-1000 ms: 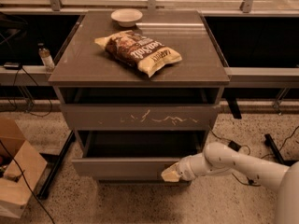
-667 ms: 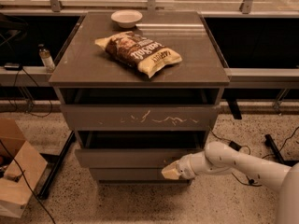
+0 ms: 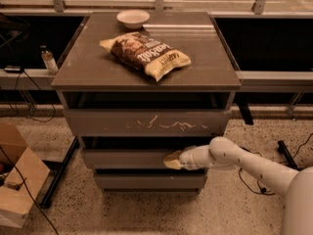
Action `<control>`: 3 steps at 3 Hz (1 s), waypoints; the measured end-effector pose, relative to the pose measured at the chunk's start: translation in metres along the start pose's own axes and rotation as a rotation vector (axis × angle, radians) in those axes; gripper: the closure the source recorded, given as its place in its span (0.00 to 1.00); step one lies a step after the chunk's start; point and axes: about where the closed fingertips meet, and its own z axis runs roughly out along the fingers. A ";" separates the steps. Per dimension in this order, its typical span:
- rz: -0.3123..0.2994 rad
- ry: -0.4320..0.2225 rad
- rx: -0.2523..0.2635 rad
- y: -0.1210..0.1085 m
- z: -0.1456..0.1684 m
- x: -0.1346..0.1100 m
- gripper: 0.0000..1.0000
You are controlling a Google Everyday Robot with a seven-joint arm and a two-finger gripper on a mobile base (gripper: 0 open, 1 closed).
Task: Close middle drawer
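The middle drawer is the plain grey front second from the top, below the scratched front and above the lowest front. It stands out only slightly from the cabinet, with a dark gap above it. My gripper comes in from the right on a white arm. Its tan tip presses flat against the right part of the middle drawer's front.
A brown chip bag and a white bowl lie on the cabinet top. A cardboard box stands on the floor at the left. A small bottle sits on the left ledge. Cables run over the floor at the right.
The middle drawer has slid inward from well open to nearly flush. My gripper has moved with it toward the cabinet, staying on its front.
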 end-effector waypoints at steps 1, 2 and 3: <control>-0.078 -0.054 0.026 -0.005 0.004 -0.025 0.35; -0.096 -0.064 0.024 -0.003 0.006 -0.030 0.12; -0.096 -0.064 0.024 -0.003 0.006 -0.030 0.00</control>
